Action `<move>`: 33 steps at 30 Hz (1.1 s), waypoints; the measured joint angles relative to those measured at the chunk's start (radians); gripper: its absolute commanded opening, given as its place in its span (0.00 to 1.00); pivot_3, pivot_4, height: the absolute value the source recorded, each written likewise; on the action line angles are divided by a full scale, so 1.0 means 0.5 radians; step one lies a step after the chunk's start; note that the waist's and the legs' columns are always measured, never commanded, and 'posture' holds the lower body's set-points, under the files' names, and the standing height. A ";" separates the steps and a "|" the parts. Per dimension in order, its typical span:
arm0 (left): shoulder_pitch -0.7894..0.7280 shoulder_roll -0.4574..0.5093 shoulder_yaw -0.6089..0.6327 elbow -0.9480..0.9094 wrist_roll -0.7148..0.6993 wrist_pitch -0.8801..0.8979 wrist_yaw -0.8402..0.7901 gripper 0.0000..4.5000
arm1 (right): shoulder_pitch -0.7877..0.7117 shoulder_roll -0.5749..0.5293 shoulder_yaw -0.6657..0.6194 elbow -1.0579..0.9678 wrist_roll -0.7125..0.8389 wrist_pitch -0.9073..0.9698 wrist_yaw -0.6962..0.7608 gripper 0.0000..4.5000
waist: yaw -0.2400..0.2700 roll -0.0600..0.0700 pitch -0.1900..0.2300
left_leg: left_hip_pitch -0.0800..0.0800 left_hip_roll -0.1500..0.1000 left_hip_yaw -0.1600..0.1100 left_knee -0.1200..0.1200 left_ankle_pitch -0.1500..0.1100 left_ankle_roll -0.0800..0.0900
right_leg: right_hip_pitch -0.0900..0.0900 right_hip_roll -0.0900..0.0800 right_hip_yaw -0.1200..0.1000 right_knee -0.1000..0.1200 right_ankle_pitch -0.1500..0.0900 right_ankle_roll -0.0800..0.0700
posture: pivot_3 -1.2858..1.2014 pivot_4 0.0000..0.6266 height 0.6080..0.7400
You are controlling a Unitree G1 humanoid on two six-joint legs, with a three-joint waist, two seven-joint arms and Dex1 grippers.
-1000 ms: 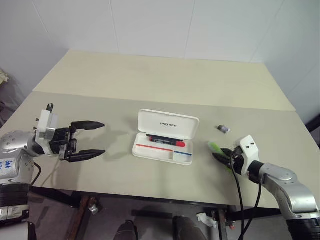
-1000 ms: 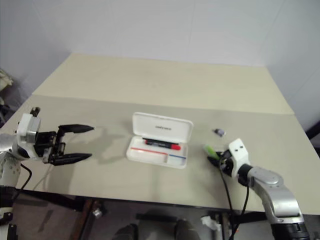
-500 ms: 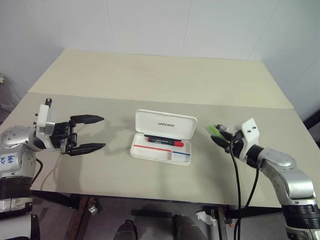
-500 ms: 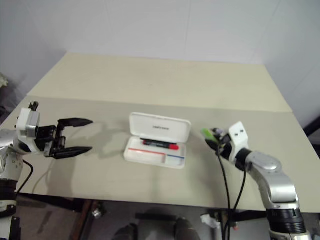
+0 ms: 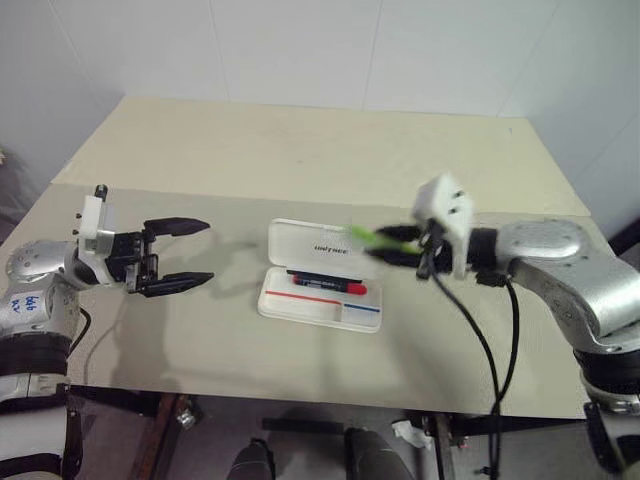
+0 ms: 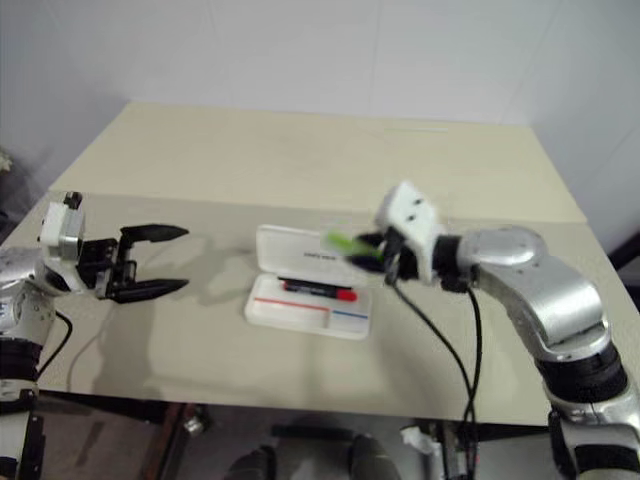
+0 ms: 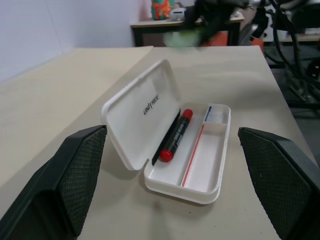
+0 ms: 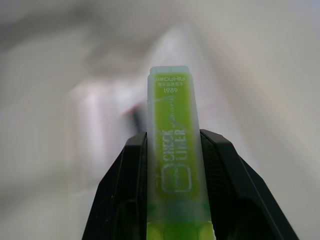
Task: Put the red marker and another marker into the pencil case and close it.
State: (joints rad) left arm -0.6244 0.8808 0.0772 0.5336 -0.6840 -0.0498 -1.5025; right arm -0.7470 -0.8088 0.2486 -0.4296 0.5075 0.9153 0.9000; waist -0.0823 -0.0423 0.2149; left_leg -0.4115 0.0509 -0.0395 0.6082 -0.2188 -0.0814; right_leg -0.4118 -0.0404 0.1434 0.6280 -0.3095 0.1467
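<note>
R gripper (image 5: 398, 246) clamps green marker (image 5: 364, 237) above open pencil case (image 5: 322, 284) — red marker (image 5: 329, 282) inside; L gripper (image 5: 190, 254) wide, empty.

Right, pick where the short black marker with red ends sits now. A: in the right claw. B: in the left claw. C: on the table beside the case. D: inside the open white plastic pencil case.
D: the short black marker with red ends lies in the tray of the open white plastic pencil case, along its hinge side.

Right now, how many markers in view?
2. The red marker lies inside the open pencil case. The green marker is clamped in the right gripper, held above the case's lid.
</note>
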 measured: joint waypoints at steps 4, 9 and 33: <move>-0.029 0.089 -0.203 0.069 -0.085 -0.028 0.000 1.00 | -0.119 0.111 0.200 0.018 -0.027 0.007 0.095 0.25 | -0.006 0.001 0.001 | -0.019 0.000 0.000 0.005 0.000 0.000 | -0.018 0.001 0.000 0.006 0.000 0.002 | 0.52 0.24 1.00; -0.080 0.094 -0.345 0.146 -0.155 -0.049 0.000 1.00 | -0.219 0.359 0.323 0.092 -0.080 -0.001 0.090 0.25 | 0.001 0.001 0.000 | -0.025 -0.001 -0.001 0.008 0.000 0.000 | -0.030 0.001 -0.001 0.022 -0.002 0.001 | 0.52 0.24 1.00; 0.097 0.126 -0.311 -0.031 -0.269 -0.070 0.000 1.00 | -0.347 0.883 0.567 0.723 -0.555 -0.177 -0.018 0.25 | -0.007 0.000 0.000 | -0.024 0.000 -0.004 0.011 0.004 -0.003 | -0.033 0.004 -0.001 0.040 -0.004 -0.001 | 0.52 0.24 1.00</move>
State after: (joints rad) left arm -0.5761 0.9441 -0.0784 0.5180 -0.8183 -0.0846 -1.5025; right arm -0.9208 -0.3671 0.5322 -0.0683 0.2298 0.8270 0.8909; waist -0.0857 -0.0422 0.2150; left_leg -0.4233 0.0507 -0.0413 0.6138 -0.2166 -0.0827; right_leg -0.4284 -0.0384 0.1429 0.6479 -0.3115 0.1461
